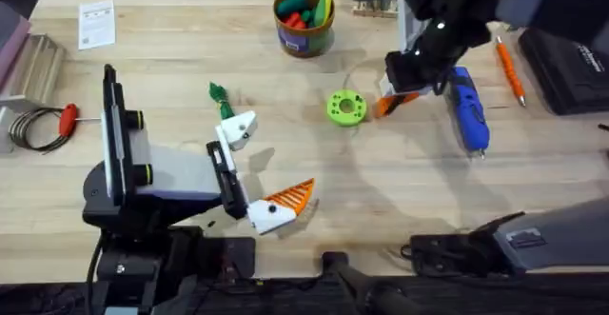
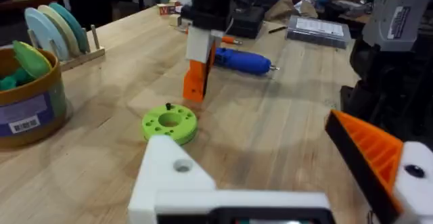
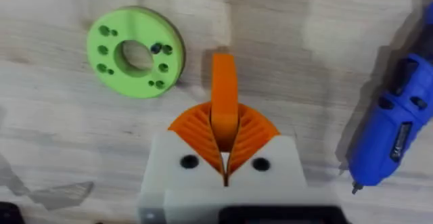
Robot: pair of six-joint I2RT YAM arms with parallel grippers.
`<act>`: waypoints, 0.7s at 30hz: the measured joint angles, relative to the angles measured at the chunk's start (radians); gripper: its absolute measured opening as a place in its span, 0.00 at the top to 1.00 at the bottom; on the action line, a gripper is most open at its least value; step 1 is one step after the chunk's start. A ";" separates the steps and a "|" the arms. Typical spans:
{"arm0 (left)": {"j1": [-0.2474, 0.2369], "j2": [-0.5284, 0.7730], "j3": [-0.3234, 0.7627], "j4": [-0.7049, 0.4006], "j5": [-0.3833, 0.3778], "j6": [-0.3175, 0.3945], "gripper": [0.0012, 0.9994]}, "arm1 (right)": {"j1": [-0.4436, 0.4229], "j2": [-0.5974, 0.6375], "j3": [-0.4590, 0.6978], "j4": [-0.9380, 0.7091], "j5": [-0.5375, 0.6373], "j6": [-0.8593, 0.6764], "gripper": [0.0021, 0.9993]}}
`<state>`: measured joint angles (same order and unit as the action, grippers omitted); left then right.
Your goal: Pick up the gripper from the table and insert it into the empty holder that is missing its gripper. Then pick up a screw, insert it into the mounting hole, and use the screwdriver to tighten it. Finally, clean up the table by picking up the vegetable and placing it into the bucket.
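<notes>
— Orange pads of the right gripper [image 3: 224, 158] were clamped on what?
— On the gripper [image 3: 224, 92], at three o'clock from the green disc [image 1: 346, 107], with the screwdriver [image 1: 468, 109] just beyond.
— And the left gripper [image 1: 255, 172]?
— Spread wide, gripping nothing; its holder [image 1: 238, 128] lacked a tip. The vegetable [image 1: 220, 98] lay at eleven o'clock from it, the bucket [image 1: 304, 20] at twelve on the table [image 1: 171, 29].

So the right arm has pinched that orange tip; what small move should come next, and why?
Probably lift the small orange ribbed plastic fingertip off the light wooden table and carry it toward the left arm's bare white plastic mount. The right gripper is shut on it beside the round green disc, while the mount's socket is unfilled.
</notes>
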<state>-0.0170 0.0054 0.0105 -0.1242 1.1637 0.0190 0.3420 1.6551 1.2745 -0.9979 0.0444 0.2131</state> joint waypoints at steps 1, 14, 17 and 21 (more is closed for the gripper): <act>0.000 0.000 0.000 0.000 0.000 0.000 0.01 | 0.000 -0.022 -0.002 -0.001 0.000 0.001 0.99; 0.000 0.000 0.000 0.000 0.000 0.000 0.01 | -0.001 -0.458 -0.108 0.202 -0.115 0.127 0.99; 0.000 0.000 0.000 0.000 0.000 0.000 0.01 | -0.002 -0.546 -0.222 0.343 -0.222 0.165 0.99; 0.000 0.000 0.000 0.000 0.000 0.000 0.01 | -0.017 -0.625 -0.370 0.550 -0.400 0.252 0.99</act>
<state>-0.0170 0.0052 0.0105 -0.1242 1.1637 0.0192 0.3250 1.0298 0.9041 -0.4475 -0.3560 0.4653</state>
